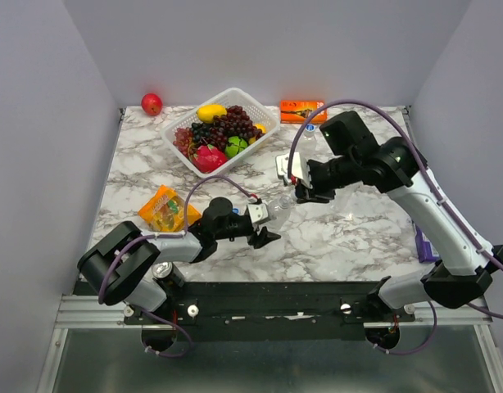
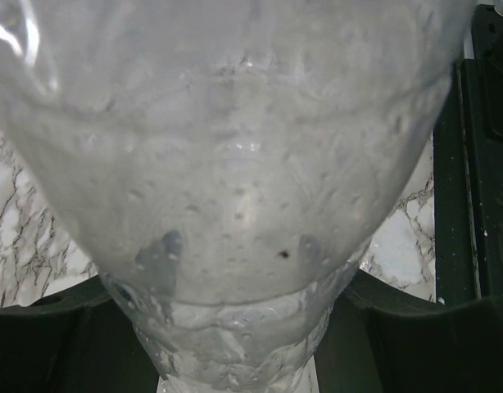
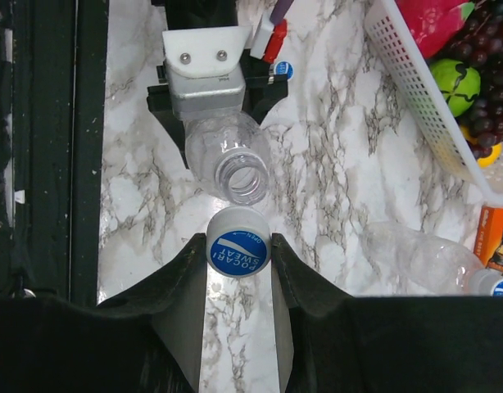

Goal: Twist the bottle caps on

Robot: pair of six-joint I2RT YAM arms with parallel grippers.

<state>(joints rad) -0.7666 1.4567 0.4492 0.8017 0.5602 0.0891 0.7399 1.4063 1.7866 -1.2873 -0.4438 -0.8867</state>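
My left gripper (image 1: 266, 223) is shut on a clear ribbed bottle (image 3: 228, 154), which fills the left wrist view (image 2: 235, 164). The bottle's open, uncapped mouth points toward my right gripper (image 3: 239, 255). That gripper is shut on a blue-and-white bottle cap (image 3: 238, 250), pinched at the fingertips just short of the bottle's mouth and not touching it. A second cap (image 3: 283, 70) lies on the marble beside the left gripper. Another bottle (image 3: 423, 258) stands upright at the right with a blue cap (image 3: 501, 287) on its neck.
A white basket (image 1: 253, 105) of fruit stands at the back centre, with an orange box (image 1: 301, 109) to its right and a red apple (image 1: 151, 103) to its left. An orange snack bag (image 1: 165, 208) lies near the left arm. A purple object (image 1: 423, 244) sits at the table's right edge.
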